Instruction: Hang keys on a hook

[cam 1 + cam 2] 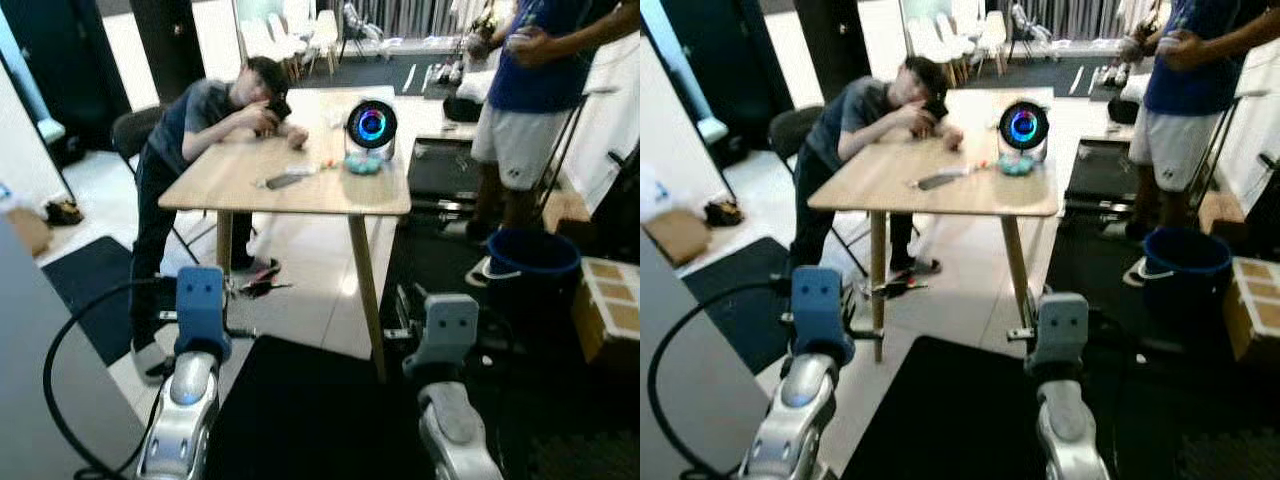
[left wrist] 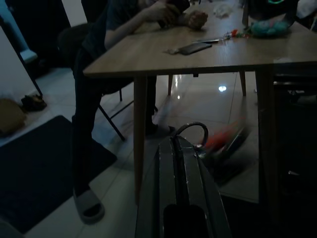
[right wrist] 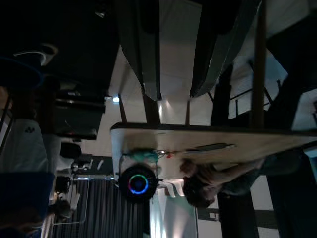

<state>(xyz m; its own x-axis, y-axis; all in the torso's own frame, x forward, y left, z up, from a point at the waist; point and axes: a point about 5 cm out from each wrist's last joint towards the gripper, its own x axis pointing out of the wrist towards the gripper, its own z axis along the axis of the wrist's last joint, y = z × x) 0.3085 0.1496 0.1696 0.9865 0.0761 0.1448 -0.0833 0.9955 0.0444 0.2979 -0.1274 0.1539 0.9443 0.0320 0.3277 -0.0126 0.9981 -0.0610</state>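
The bunch of keys with red tags (image 1: 318, 167) hung from the left gripper. Left gripper (image 2: 177, 148) fingers were pressed together; right gripper (image 3: 176, 94) fingers were spread.

A pale wooden table (image 1: 300, 190) is seen on glossy white floor tiles (image 1: 310, 270). A round black speaker (image 1: 371, 124) is ringed in blue and purple light. A dark blue bucket (image 1: 532, 262) and black mats (image 1: 300, 410) are shown.
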